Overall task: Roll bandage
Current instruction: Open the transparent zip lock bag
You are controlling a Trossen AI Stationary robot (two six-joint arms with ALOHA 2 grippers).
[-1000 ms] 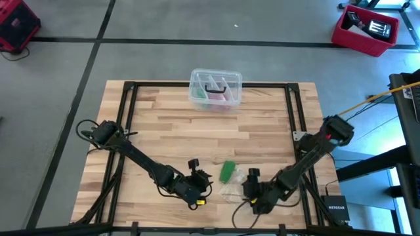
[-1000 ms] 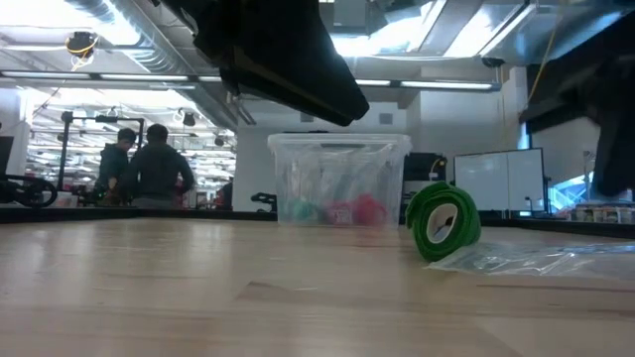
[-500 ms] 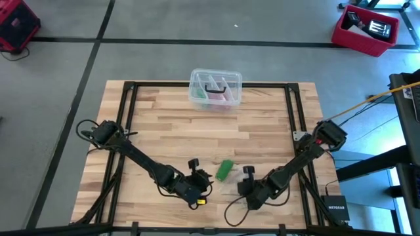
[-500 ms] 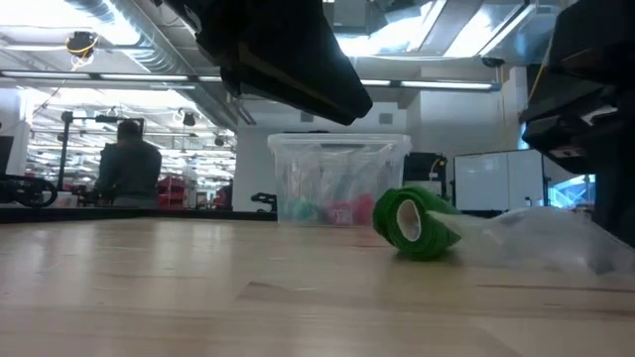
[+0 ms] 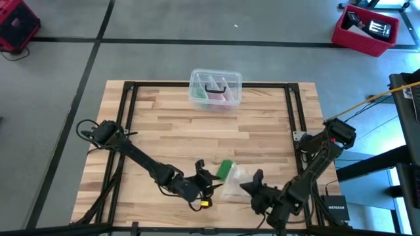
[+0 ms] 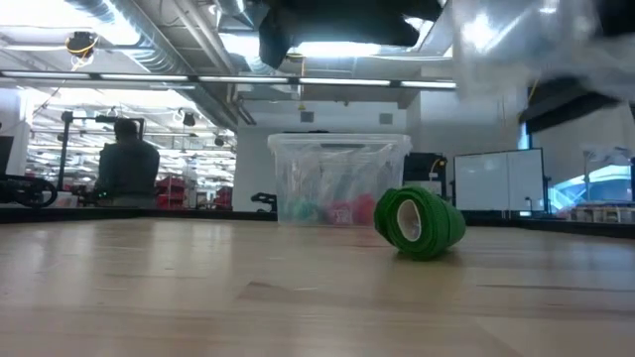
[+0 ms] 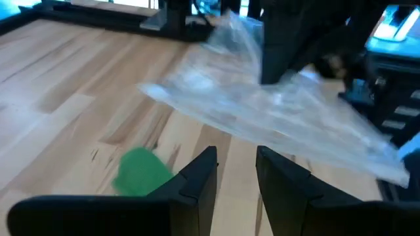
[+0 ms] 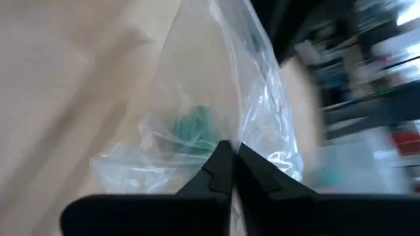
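Wooden planks make up the table (image 5: 170, 131), the biggest thing here, framed by dark rails and standing on a grey floor. At its far edge sits a clear plastic box (image 5: 215, 88) with pink and dark items inside. Both dark arms reach toward the near edge. The right gripper (image 8: 231, 157) has its fingers pinched together on a clear plastic bag (image 8: 216, 98), which hangs lifted off the table. The left gripper (image 7: 236, 167) hovers just beside the bag with its fingers slightly apart, holding nothing.

The bandage (image 6: 419, 224) lies on the table between the two grippers as a small green roll, on its side and free of the bag. Judging by that, it looks already wound; no loose strip shows. What seems done is the rolling itself.

Beyond the table the low view shows a workshop with ceiling lights, monitors and a person (image 6: 127, 169) standing far off.
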